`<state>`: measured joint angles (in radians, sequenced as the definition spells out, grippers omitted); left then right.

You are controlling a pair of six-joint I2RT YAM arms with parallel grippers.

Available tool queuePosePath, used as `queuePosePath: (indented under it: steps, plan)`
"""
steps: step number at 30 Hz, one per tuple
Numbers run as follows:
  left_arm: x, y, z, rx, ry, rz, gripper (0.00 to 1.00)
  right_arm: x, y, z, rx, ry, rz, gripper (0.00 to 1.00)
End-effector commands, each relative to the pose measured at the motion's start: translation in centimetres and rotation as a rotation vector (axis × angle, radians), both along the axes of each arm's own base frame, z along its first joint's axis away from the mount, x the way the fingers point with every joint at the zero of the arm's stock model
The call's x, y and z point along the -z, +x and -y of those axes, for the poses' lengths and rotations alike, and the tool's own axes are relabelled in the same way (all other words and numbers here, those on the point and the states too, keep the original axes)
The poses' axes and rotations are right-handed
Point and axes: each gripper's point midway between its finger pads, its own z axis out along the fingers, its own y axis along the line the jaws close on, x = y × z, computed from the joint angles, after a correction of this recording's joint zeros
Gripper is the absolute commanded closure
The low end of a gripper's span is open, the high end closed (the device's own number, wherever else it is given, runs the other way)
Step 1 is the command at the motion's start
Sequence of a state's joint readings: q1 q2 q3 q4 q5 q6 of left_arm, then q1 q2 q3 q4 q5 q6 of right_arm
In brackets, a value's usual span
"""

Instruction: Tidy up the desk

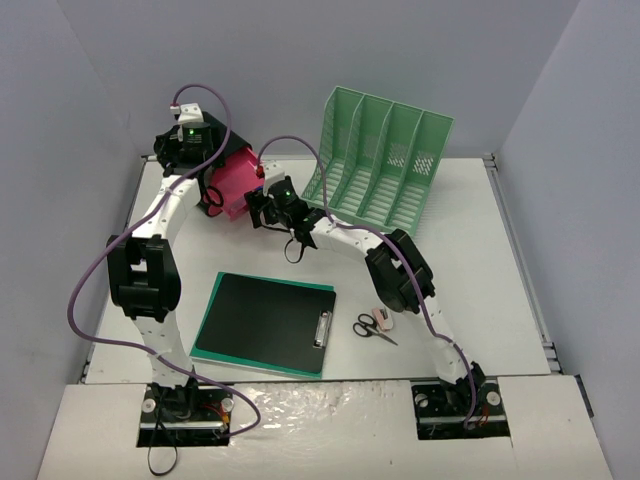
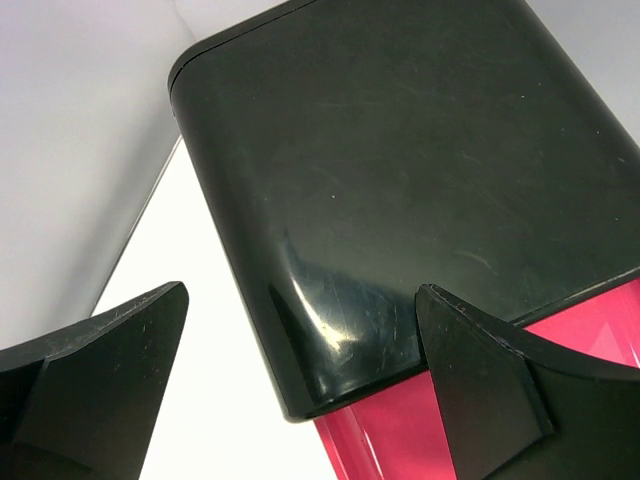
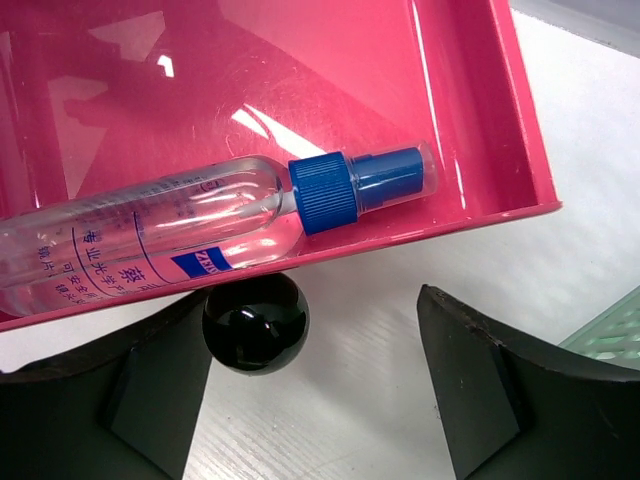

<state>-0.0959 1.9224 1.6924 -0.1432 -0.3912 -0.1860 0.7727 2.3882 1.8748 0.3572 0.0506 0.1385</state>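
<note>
On the white desk (image 1: 480,280), a black drawer box (image 1: 236,155) stands at the back left with its pink drawer (image 1: 232,186) pulled out. My left gripper (image 1: 207,163) is open at the box; in the left wrist view its fingers (image 2: 478,385) straddle the near corner of the black casing (image 2: 400,170), with the pink drawer (image 2: 400,430) showing below. My right gripper (image 1: 258,208) is open at the drawer front. In the right wrist view the drawer (image 3: 470,120) holds a clear spray bottle (image 3: 200,225) with a blue cap. The drawer's black ball knob (image 3: 255,322) sits just inside my left finger.
A mint-green file rack (image 1: 385,160) stands at the back, just right of my right arm. A black clipboard (image 1: 265,320) lies on a green pad at the front centre. Small scissors (image 1: 372,328) and a pink eraser (image 1: 383,318) lie to its right. Walls close in on the left and behind.
</note>
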Motion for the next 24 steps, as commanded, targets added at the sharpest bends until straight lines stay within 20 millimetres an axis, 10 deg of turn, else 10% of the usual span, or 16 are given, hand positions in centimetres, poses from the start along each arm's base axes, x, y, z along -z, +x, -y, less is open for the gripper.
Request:
queuePosePath:
  steps: [1, 24]
  plan:
    - [1.3, -0.7, -0.3, 0.012, 0.034, -0.086, 0.03, -10.8, 2.8, -1.2, 0.047, 0.211, 0.243, 0.23]
    - [1.6, -0.6, 0.3, 0.022, 0.052, -0.102, 0.03, -12.9, 5.5, -3.3, 0.053, 0.324, 0.328, 0.17]
